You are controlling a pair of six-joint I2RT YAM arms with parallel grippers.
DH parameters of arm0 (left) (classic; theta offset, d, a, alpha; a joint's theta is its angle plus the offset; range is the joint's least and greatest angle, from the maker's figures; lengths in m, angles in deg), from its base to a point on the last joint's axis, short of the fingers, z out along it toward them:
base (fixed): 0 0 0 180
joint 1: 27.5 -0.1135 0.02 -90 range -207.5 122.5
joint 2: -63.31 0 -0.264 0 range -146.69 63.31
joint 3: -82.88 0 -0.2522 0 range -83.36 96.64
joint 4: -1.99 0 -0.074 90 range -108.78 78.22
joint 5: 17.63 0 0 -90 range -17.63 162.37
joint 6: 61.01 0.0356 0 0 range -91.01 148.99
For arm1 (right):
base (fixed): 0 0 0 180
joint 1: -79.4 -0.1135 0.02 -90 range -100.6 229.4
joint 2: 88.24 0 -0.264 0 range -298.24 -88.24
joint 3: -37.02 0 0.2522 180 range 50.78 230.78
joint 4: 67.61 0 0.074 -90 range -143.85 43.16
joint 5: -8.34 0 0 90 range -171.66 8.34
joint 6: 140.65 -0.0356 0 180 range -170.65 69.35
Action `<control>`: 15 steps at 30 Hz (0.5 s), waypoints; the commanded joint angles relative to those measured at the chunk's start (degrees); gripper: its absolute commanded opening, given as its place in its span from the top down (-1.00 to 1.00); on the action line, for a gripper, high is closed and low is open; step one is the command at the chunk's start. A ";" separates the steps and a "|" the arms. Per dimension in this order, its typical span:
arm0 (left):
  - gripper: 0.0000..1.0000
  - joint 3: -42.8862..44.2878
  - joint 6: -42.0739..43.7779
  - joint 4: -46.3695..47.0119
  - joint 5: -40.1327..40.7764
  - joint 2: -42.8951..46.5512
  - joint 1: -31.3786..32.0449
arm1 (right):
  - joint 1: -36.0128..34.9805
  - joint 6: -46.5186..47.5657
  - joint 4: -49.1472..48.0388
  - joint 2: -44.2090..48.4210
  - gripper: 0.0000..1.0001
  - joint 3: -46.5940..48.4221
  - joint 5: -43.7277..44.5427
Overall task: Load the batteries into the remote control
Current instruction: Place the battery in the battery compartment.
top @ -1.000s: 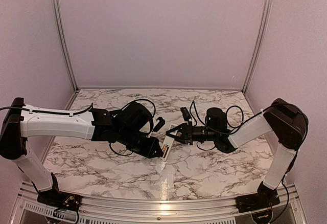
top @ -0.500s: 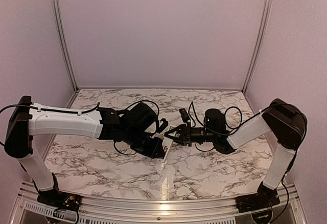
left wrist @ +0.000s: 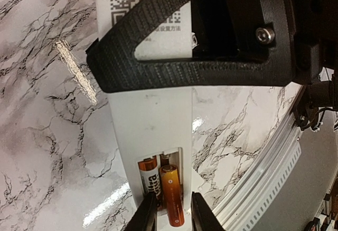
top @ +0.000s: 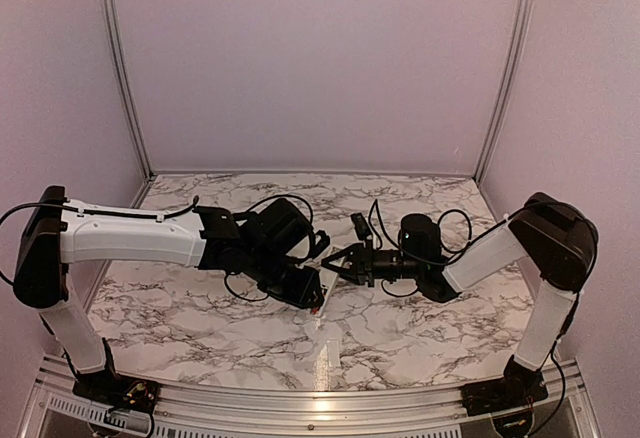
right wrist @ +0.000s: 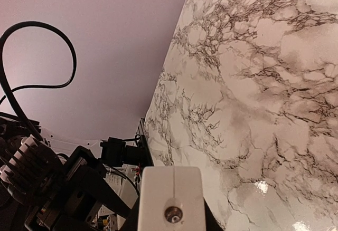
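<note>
Since the remote control is too slim to stay put on its own, the overhead view shows both arms meeting at mid-table to share it. The right gripper comes in from the right to brace it, and the left gripper works at its near end. The detail is too small here to read how either pair of jaws stands.

Seen from the left wrist, the remote control lies back-up with its printed label showing and its battery bay uncovered. A broad black finger of the right gripper crosses it, likely to stop it sliding while the cells are pressed in. One battery already lies in the bay. The orange battery sits beside it, tilted a little, with the left fingertips parted clear of its sides. The fingers have let go of it, yet it still sits tilted, so I judge the seating unfinished.

From the right wrist, the remote's white end fills the bottom centre, clamped between dark jaw edges that barely show, and it is held clear of the table.
</note>
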 commanded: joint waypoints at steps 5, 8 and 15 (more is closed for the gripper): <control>0.50 0.81 1.08 -2.37 1.16 0.23 -0.45 | -0.40 -3.19 -6.01 -1.40 1.00 0.15 -1.16; 0.36 0.35 1.57 -1.13 1.95 2.67 -0.52 | -0.30 -3.82 -7.05 -1.69 1.00 -0.01 -1.64; 0.29 -1.92 3.99 1.95 2.42 9.66 -2.16 | -0.05 -8.24 -12.54 -2.96 1.00 -1.33 -3.34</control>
